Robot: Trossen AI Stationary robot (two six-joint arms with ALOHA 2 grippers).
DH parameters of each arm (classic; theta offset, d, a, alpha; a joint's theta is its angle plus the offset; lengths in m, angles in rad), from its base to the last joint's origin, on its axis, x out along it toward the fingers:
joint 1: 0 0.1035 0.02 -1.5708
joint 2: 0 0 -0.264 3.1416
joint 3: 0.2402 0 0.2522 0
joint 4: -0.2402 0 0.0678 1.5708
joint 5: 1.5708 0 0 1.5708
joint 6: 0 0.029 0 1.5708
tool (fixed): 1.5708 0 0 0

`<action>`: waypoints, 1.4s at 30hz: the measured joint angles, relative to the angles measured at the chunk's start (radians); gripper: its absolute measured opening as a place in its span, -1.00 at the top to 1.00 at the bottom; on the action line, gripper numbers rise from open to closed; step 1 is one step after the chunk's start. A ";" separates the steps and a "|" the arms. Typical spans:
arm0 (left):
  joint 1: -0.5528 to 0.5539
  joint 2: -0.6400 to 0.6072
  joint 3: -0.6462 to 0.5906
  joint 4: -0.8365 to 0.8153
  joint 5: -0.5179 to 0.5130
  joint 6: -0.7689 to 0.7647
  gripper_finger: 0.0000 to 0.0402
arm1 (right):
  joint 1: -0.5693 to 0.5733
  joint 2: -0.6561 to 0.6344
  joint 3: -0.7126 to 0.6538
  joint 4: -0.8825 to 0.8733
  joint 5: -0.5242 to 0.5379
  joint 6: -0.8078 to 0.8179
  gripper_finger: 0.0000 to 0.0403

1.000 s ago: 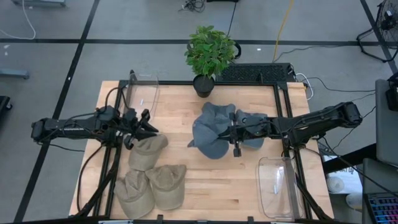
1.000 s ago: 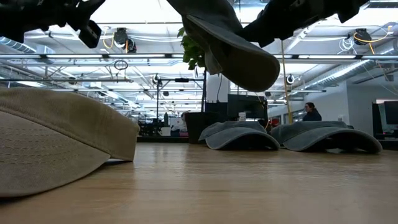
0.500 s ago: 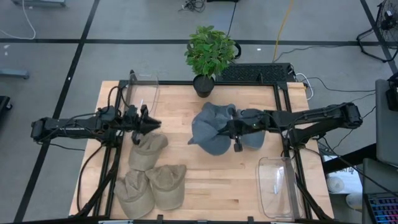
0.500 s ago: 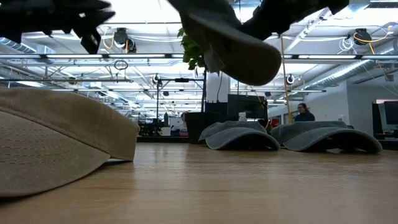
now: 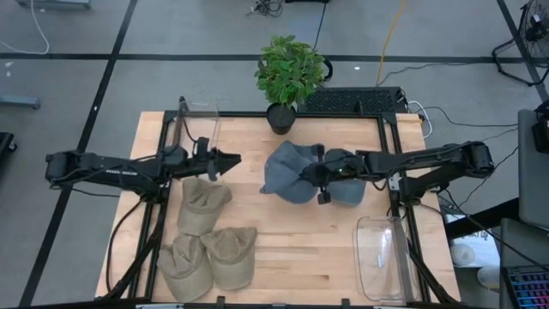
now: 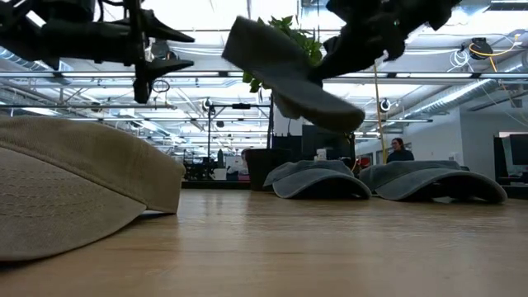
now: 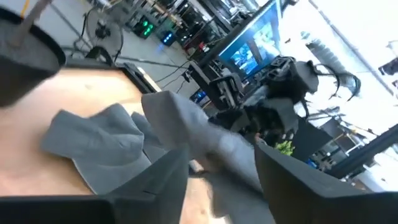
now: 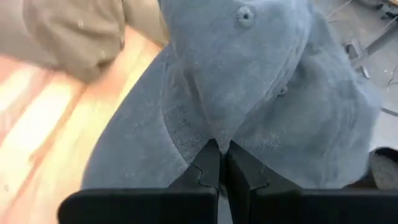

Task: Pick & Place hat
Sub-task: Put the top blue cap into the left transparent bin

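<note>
You're mid-carry: your right gripper [image 5: 318,175] is clamping the fabric of a grey cap [image 5: 287,172] and holding it up off the wooden table [image 5: 257,146], in the middle of the table toward the far edge. In the low view that cap [image 6: 285,70] is hanging tilted, clear above the two other grey caps [image 6: 320,178] lying on the wood. In the right wrist view the fingers [image 8: 209,163] are pinching shut on a fold of the lifted cap [image 8: 236,74].

Your left gripper [image 5: 225,160] is reaching out over the table's left half, above the tan caps [image 5: 204,206], holding nothing, its jaws standing apart in the left wrist view [image 7: 214,163]; it's pointing toward the lifted cap.

Judgement: pick is done, place is pending. Next move is calling for handing the cap over to your left gripper. Two clear bins are sitting at the table's sides, one far left [image 5: 199,124], one near right [image 5: 384,257]; you can't tell from here which is the target
</note>
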 joint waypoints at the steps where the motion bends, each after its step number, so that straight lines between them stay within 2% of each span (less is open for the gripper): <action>1: 0.000 0.022 0.011 -0.002 0.000 -0.017 -0.03 | 0.000 0.012 0.000 0.003 0.015 -0.017 1.00; 6: 0.003 0.127 0.062 -0.006 0.048 -0.084 -0.21 | 0.000 0.050 0.000 0.036 0.085 -0.086 1.00; 12: 0.003 0.254 0.146 -0.006 0.107 -0.103 -0.34 | 0.007 0.064 0.000 0.084 0.081 -0.120 1.00; 20: 0.003 0.368 0.227 -0.006 0.119 -0.069 -0.35 | 0.021 0.064 0.000 0.114 0.081 -0.129 1.00; 36: -0.011 0.410 0.300 -0.005 0.123 -0.036 -0.35 | 0.021 0.063 0.000 0.124 0.081 -0.130 1.00; 42: 0.007 0.478 0.331 0.004 0.148 -0.060 -0.35 | 0.021 0.063 0.000 0.122 0.081 -0.123 1.00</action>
